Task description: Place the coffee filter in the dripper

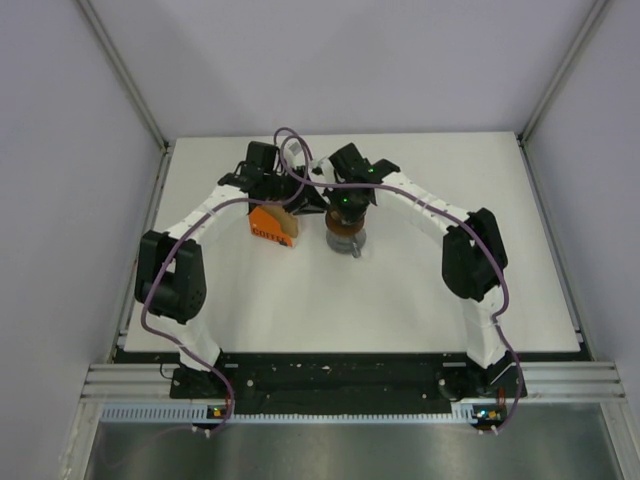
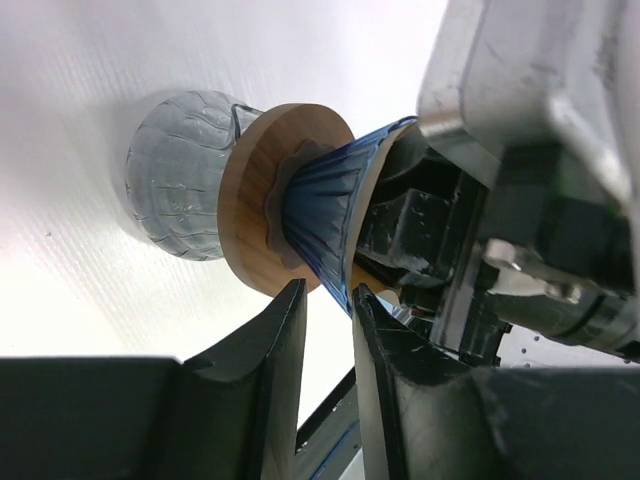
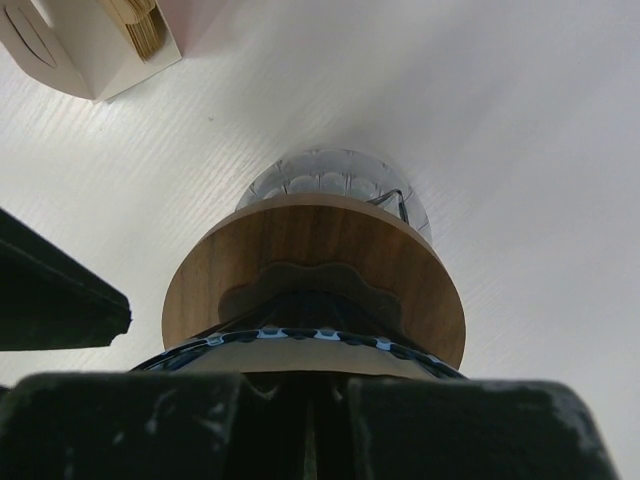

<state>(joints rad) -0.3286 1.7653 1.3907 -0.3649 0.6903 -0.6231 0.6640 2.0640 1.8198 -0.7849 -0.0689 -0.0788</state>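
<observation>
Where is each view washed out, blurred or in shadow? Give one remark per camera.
Top external: even light, faint shadows on the table. Left wrist: table washed out upper left, grey housing at right blurred, dripper sharp. Right wrist: right gripper a dark, soft mass along the bottom; wooden collar crisp.

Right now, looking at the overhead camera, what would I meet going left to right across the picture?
Left arm's elbow → orange pack → dripper sitting on the clear cup → right arm's elbow. Both hands overlap the middle, so I left them out.
</observation>
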